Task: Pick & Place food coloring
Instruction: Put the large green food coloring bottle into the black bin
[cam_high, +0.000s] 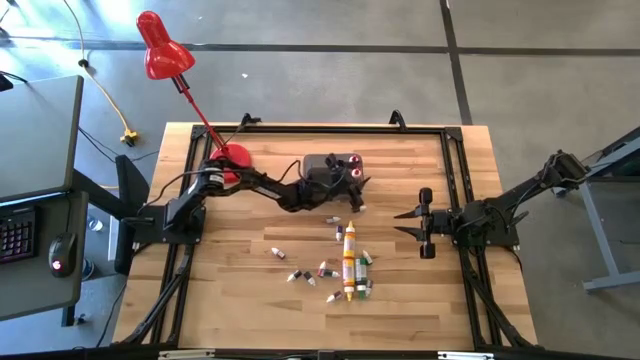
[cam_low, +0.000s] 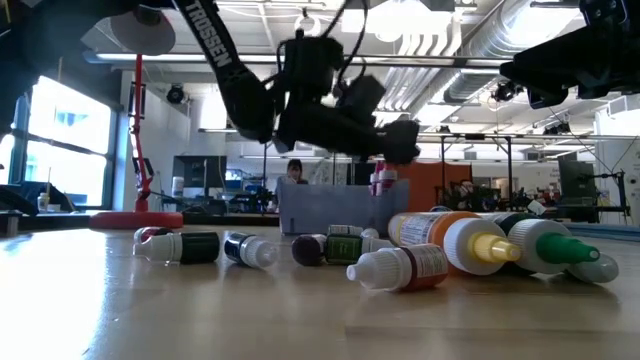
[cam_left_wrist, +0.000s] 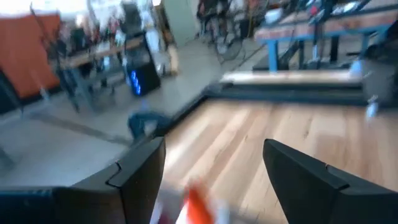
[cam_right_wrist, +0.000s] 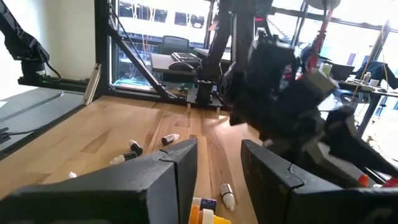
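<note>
Several tiny food coloring bottles (cam_high: 345, 265) lie on their sides on the wooden table, around its middle toward the near edge. They also fill the foreground of the low view as bottles (cam_low: 400, 265). My left gripper (cam_high: 357, 198) is open and hovers at the right near corner of the dark grey tub (cam_high: 322, 168). Two red-capped bottles (cam_high: 350, 158) sit in the tub. A blurred red-and-white bottle (cam_left_wrist: 193, 208) shows below and between the left gripper (cam_left_wrist: 214, 149) fingers, apart from both. My right gripper (cam_high: 400, 225) waits open to the right of the bottles.
A red desk lamp stands with its base (cam_high: 232, 158) on the table left of the tub, and its head (cam_high: 160, 45) leans out past the far edge. A black frame (cam_high: 300, 128) runs round the table top. Bare wood lies left of the bottles.
</note>
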